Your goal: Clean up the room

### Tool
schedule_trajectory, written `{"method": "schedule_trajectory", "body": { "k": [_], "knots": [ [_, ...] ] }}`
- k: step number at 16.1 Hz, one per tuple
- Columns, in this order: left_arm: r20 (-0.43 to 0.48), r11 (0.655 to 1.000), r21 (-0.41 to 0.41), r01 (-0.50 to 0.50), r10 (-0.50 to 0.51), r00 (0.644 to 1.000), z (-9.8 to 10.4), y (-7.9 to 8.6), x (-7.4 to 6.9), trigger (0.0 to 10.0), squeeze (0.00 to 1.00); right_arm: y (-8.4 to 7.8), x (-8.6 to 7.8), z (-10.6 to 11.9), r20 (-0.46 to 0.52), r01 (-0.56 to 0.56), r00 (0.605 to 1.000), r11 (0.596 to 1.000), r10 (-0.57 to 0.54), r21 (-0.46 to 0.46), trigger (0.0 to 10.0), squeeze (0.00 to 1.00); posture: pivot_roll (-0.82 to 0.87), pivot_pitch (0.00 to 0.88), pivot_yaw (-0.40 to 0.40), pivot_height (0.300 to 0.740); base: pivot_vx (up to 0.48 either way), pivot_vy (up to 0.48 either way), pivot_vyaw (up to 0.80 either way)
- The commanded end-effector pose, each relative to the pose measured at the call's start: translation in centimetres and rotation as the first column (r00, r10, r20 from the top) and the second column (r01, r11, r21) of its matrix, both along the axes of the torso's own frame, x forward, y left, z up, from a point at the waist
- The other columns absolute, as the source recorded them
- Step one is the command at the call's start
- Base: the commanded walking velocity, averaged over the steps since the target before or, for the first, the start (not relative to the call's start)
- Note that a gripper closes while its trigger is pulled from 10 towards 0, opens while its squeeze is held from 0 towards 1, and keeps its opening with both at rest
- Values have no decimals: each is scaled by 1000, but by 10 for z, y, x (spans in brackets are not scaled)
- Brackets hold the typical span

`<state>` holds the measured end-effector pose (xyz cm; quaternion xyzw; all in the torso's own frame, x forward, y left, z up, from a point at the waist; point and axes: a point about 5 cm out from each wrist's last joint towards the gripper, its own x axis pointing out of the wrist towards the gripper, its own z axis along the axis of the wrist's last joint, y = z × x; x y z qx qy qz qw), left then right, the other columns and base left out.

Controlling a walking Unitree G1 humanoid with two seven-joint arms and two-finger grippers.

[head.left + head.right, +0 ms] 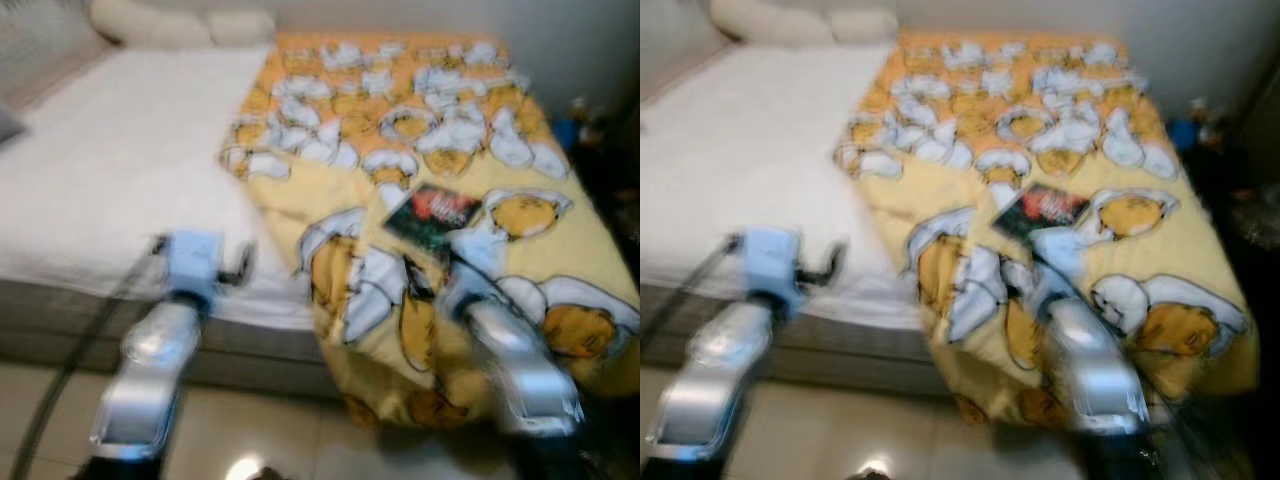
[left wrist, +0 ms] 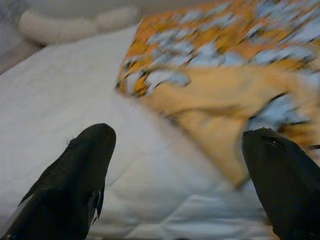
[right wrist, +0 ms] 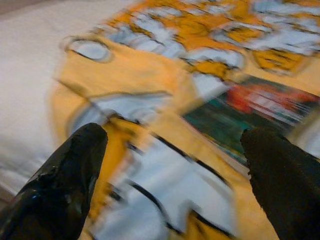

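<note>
- Dark rectangular book or magazine (image 1: 433, 216): flat item with a green-black cover and red lettering; it lies face up on the yellow blanket, toward the right half of the bed, well in from the edge. Motion blur makes the cover text unreadable.
- White quilted mattress cover (image 1: 120, 170): bare surface occupying the left part of the bed; two pale pillows (image 1: 180, 22) sit at the head end.
- Left gripper (image 2: 177, 175): positioned over the near edge of the white mattress cover, with a light-blue wrist housing behind it. The two black fingers (image 2: 75, 180) stand wide apart, with nothing between them.
- Yellow blanket with a white and orange cartoon print (image 1: 400, 150): covers the right part of the bed; its near end hangs over the bed edge toward the pale tiled floor (image 1: 250, 430).
- Right gripper (image 3: 172, 175): positioned above the blanket, just short of the book. Its fingers (image 3: 65, 175) are spread wide, holding nothing; the book's corner appears between them in the right wrist view.
</note>
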<state>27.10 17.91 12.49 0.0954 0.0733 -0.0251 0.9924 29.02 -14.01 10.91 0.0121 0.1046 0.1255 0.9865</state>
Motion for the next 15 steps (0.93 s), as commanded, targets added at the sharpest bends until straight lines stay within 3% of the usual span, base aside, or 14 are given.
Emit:
{"method": "schedule_trajectory", "body": {
  "k": [1,4,13,15],
  "knots": [
    [18,999,-6,36,-36,999,4,-8,2,10000,867,-14,-2,-4,-13,41,999,999,-41,-20,10000,0,-124,0,33,740,401,0,-631],
    [14,999,-6,43,-43,999,3,-8,1,10000,867,-13,0,-2,-8,39,999,999,-39,-22,10000,0,-126,0,32,740,402,0,-508],
    [2,996,1,85,-85,996,3,-11,10,10000,863,-12,11,5,-18,31,999,998,-32,-53,10000,0,-148,0,26,740,389,0,0],
    [-8,995,1,101,-101,995,3,-12,11,10000,851,-12,13,5,-56,44,997,998,-47,-45,10000,0,-147,0,25,740,356,0,0]
  ]
}}
